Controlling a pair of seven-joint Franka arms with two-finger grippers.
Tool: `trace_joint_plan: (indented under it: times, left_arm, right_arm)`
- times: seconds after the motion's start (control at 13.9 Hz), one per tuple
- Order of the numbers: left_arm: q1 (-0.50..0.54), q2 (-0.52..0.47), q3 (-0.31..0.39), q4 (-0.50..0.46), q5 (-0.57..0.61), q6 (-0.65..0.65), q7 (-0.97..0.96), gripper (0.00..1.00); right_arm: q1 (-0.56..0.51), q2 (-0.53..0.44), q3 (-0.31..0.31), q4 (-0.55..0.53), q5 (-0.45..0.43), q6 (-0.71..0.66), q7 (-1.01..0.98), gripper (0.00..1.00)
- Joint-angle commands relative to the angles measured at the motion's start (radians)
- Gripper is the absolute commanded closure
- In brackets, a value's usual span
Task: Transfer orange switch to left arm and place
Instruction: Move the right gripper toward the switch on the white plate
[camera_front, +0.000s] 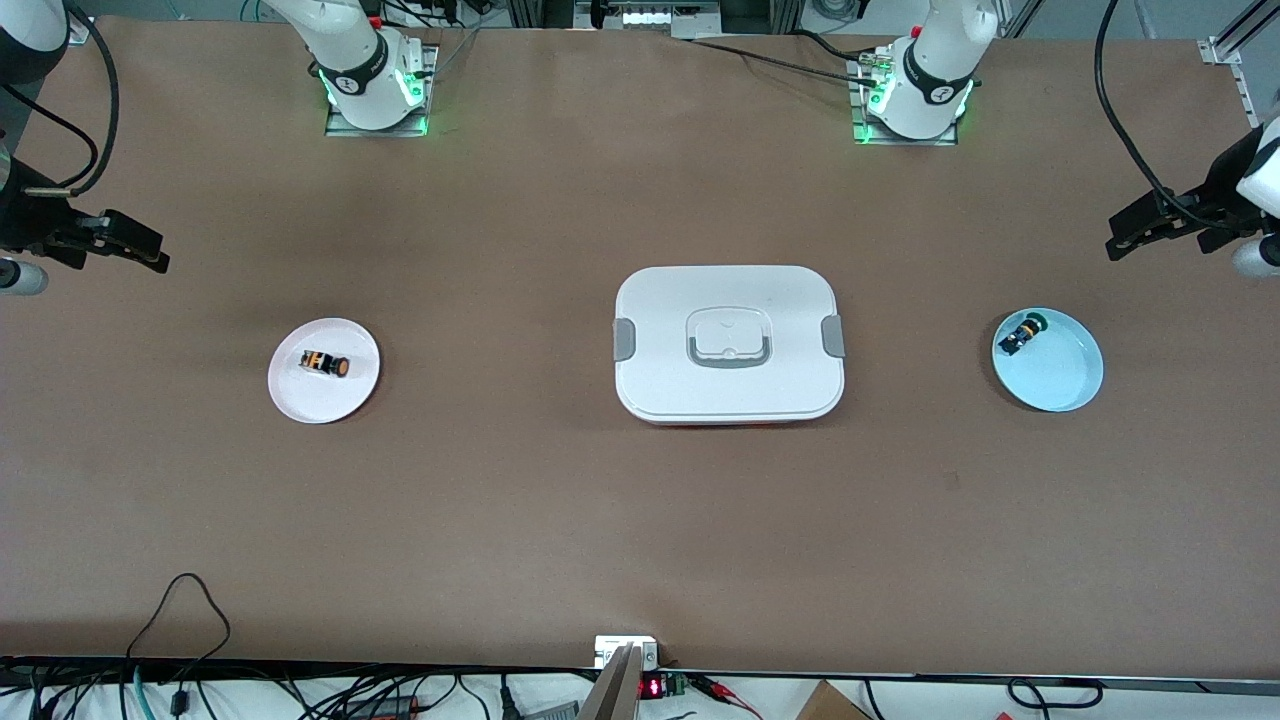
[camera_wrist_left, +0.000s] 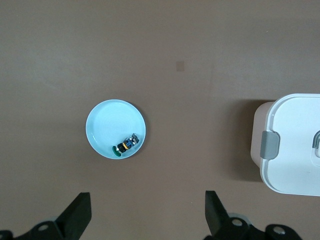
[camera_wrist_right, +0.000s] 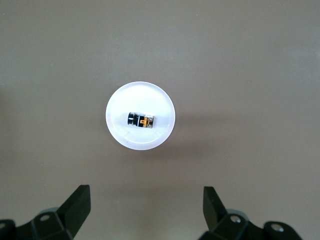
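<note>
The orange switch (camera_front: 325, 364) lies on its side on a small white plate (camera_front: 300, 400) toward the right arm's end of the table; it also shows in the right wrist view (camera_wrist_right: 140, 120). My right gripper (camera_front: 140, 250) is open and empty, high above the table's edge at that end. The white box (camera_front: 729, 344) with grey clips stands at the table's middle; one end shows in the left wrist view (camera_wrist_left: 292, 145). My left gripper (camera_front: 1130, 235) is open and empty, high at the left arm's end.
A green-capped black switch (camera_front: 1022, 332) lies in a pale blue plate (camera_front: 1060, 375) toward the left arm's end, also in the left wrist view (camera_wrist_left: 125, 145). Cables and a small device (camera_front: 625, 655) line the table edge nearest the front camera.
</note>
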Motion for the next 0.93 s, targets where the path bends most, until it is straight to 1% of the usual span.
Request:
trace_joint_plan:
  times: [0.0,0.43,0.65,0.86]
  left_arm:
    - [0.007,0.022,-0.002,0.042,-0.021,-0.026,-0.001,0.0]
    - [0.007,0.022,-0.002,0.049,-0.021,-0.026,-0.003,0.0]
    - [0.007,0.024,0.0,0.049,-0.016,-0.025,-0.001,0.0]
    - [0.007,0.024,0.0,0.049,-0.01,-0.023,0.002,0.0]
  right_arm:
    - [-0.002,0.004,0.001,0.023,0.004,-0.024,0.008,0.0]
    - [0.018,0.036,0.005,0.029,0.002,-0.021,0.027,0.0]
    - [0.021,0.085,0.005,0.024,-0.004,-0.021,0.01,0.0]
    - [0.043,0.18,0.006,0.014,-0.005,-0.013,0.024,0.0]
